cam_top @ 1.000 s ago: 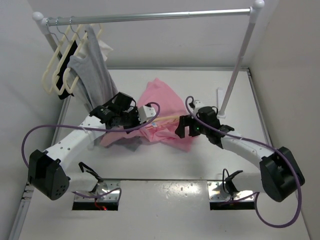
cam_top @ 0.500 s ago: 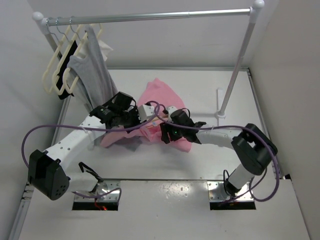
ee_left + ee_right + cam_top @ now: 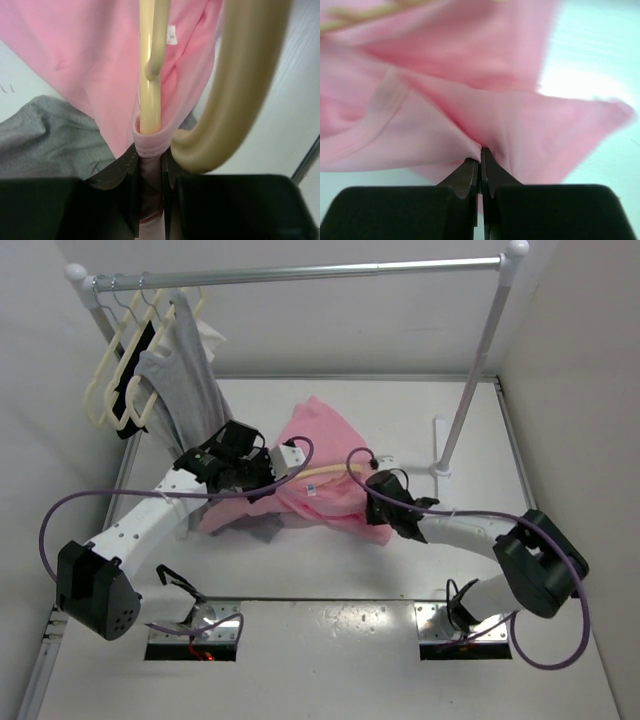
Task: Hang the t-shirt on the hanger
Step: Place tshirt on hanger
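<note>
Both arms gripped tight: the left gripper (image 3: 150, 162) pinched the peach-beige plastic hanger (image 3: 150, 85) through the collar of the pink cloth t-shirt (image 3: 318, 435), and the right gripper (image 3: 480, 162) nipped a fold. The shirt lay crumpled on the white table (image 3: 400, 410) between them.

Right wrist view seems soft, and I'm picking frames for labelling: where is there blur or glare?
Right wrist: the t-shirt is smeared, its backdrop at upper right blown out, though the right gripper is crisp. Left wrist: the hanger has its hook near the lens, defocused. Top external: sharp, with glare on the base plate.
</note>
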Robot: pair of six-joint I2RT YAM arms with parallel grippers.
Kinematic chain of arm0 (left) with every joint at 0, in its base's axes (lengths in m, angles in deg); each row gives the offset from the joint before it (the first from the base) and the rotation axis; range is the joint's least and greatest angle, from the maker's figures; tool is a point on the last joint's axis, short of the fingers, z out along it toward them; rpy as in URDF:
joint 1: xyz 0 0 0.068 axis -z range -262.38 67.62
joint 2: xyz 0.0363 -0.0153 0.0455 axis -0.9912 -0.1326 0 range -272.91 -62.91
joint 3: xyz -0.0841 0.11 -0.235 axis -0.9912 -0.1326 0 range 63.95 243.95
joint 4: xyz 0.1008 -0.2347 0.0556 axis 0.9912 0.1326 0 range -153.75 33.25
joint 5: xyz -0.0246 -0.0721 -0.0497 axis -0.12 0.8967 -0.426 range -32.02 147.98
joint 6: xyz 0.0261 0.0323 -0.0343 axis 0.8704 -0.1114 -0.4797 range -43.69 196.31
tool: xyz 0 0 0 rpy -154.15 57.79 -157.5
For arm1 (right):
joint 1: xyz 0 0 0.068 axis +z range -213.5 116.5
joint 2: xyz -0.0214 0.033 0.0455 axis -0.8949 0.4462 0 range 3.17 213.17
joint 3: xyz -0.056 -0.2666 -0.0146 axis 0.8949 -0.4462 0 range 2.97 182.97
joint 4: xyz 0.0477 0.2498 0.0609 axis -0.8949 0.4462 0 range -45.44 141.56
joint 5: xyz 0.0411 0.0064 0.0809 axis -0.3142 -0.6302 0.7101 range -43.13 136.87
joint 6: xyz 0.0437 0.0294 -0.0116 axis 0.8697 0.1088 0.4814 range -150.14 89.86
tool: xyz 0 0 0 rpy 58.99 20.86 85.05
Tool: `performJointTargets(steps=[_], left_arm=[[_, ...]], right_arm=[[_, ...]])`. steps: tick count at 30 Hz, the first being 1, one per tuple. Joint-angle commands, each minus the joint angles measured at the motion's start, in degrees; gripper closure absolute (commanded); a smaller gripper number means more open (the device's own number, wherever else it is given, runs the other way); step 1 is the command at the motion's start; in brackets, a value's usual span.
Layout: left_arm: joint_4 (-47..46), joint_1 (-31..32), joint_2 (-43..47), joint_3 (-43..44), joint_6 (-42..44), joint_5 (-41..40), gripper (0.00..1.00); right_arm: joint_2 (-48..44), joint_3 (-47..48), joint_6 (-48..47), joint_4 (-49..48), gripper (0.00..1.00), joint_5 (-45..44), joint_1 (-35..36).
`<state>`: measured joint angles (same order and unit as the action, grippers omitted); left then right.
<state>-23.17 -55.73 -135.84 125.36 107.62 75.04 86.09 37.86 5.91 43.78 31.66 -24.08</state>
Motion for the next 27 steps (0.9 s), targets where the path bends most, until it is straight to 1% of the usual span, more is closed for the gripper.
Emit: performJointTargets(steps=[1, 2, 4, 7, 10, 16, 18, 20, 24, 27], left_arm=[[1.8, -1.2, 1.6, 4.2, 2.0, 5.5, 1.00], [1.8, -1.2, 1.6, 4.2, 2.9, 6.5, 1.00], [3.2, -1.2, 2.2, 4.2, 3.9, 9.9, 1.00], [3.7, -1.2, 2.8, 3.5, 4.5, 12.8, 1.00], [4.4, -1.2, 3.3, 3.0, 5.5, 12.8, 1.00], [8.7, -1.2, 5.0, 3.0, 11.5, 13.4, 1.00], [9.4, -1.2, 5.0, 2.5, 12.0, 12.3, 1.00], [9.4, -1.2, 5.0, 2.5, 12.0, 11.1, 1.00], [7.3, -2.4, 4.2, 3.0, 7.8, 8.9, 1.00], [5.7, -3.9, 2.7, 3.5, 3.7, 8.2, 1.00]], right_arm=[[-5.5, -6.4, 7.7, 4.0, 1.00, -10.0, -3.6], [-6.9, -6.4, 8.8, 4.6, 1.00, -10.6, -3.6], [-9.2, -8.5, 10.8, 4.6, 1.00, -11.2, -6.1], [-9.9, -8.5, 11.3, 5.2, 1.00, -11.7, -9.3], [-8.5, -7.8, 11.8, 5.9, 1.00, -13.0, -12.3], [-7.9, -6.2, 11.8, 5.9, 1.00, -13.0, -19.2], [-7.2, -5.5, 10.6, 5.9, 1.00, -12.1, -21.0], [-6.6, -6.0, 10.6, 5.9, 1.00, -10.8, -23.2], [-6.6, -8.3, 10.6, 5.3, 1.00, -10.3, -25.4], [-10.1, -11.1, 10.6, 4.6, 1.00, -8.4, -26.5]])
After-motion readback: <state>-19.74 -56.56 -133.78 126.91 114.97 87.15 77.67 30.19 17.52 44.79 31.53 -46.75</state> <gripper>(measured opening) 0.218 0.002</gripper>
